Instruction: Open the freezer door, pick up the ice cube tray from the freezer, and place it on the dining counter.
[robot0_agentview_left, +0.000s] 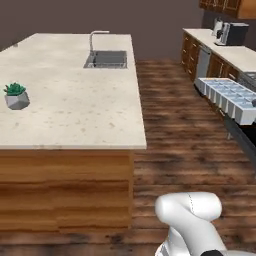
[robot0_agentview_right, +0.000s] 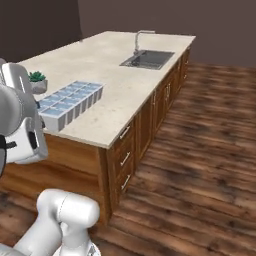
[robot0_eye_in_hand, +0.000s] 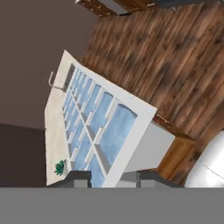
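**Two rows of cells, and the tray is up in the air**

Two rows of pale blue cells fill the ice cube tray (robot0_eye_in_hand: 100, 127), and it is carried off the ground, one short end at the jaws. In the hand view the gripper (robot0_eye_in_hand: 113, 177) has its two dark tips rising either side of the tray's near wall, clamped on that wall.

From the left base view the tray (robot0_agentview_left: 229, 97) hangs at the right edge, above the wooden floor (robot0_agentview_left: 185, 130), well apart from the dining counter (robot0_agentview_left: 75, 115). From the right base view it (robot0_agentview_right: 70, 104) sits in line with the near part of the beige worktop (robot0_agentview_right: 120, 80), just ahead of the white arm (robot0_agentview_right: 22, 120); whether it touches the stone there, I cannot tell.

Out on the island: a small potted plant (robot0_agentview_left: 16, 96) stands near the left side of the worktop, and the steel sink (robot0_agentview_left: 106, 59) with its curved tap (robot0_agentview_left: 96, 39) lies at the far end. Brown drawers with metal pulls (robot0_agentview_right: 125, 157) line the island's side. Across the floor, a wall counter (robot0_agentview_left: 225, 50) carries a dark appliance (robot0_agentview_left: 231, 33).
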